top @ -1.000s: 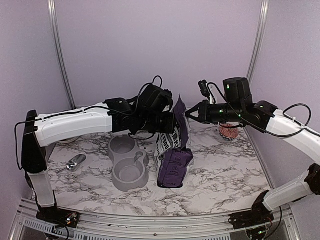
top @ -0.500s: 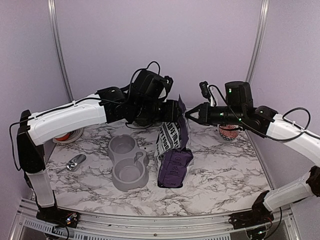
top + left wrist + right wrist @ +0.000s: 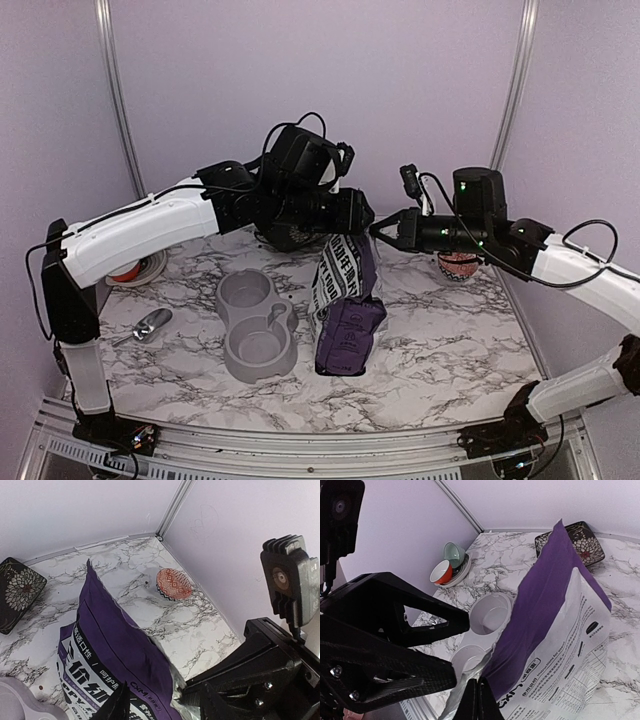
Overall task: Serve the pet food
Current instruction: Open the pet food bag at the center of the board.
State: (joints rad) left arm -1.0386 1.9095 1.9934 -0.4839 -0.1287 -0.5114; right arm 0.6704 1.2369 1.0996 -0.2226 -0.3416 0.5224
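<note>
The purple-and-white food bag [image 3: 345, 300] stands mid-table, its torn top standing up in a peak. No pet food shows; the bag hides its contents. My right gripper [image 3: 383, 231] is shut on the bag's top edge, and its closed tips [image 3: 479, 700] pinch the silvery torn lip. My left gripper [image 3: 362, 214] hovers open just above the bag's top. In the left wrist view the bag [image 3: 110, 645] passes between the spread fingers of the left gripper [image 3: 162, 696] without being pinched. The grey double bowl [image 3: 257, 325] sits left of the bag.
A metal scoop [image 3: 150, 325] lies at the left front. Stacked cups [image 3: 135, 270] stand at the far left. A patterned bowl [image 3: 458, 265] sits under the right arm. A dark flowered plate [image 3: 20, 592] is at the back. The walls stand close on both sides.
My left gripper opened and let go of the bag's top, then rose slightly toward the right gripper. The bag's upright flap stayed up. The right gripper kept its hold.
</note>
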